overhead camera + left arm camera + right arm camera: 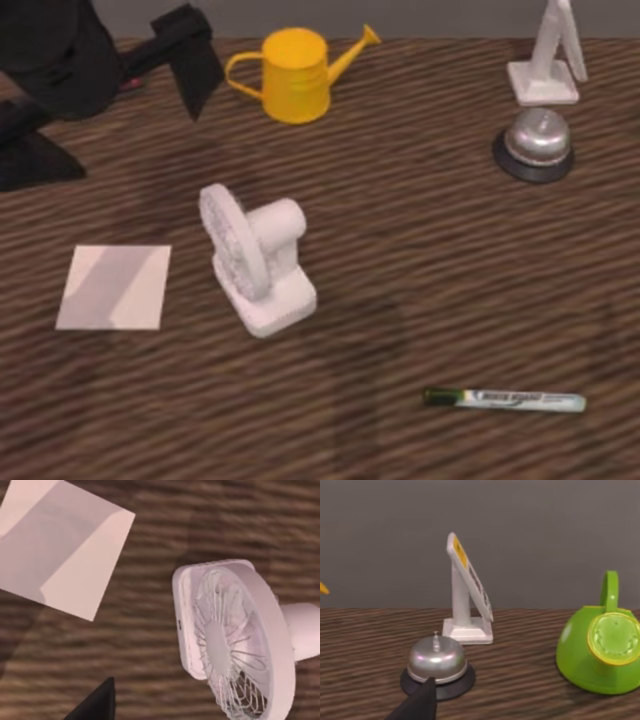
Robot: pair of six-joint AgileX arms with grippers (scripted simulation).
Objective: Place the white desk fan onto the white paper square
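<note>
You'll find the white desk fan [258,260] standing mid-bench, just right of the white paper square [114,287] near the left edge. It looks light, rigid and top-heavy; grip the motor housing, not the fragile cage. Your left gripper [195,60] hangs at the far-left corner; I cannot tell its finger state.
</note>
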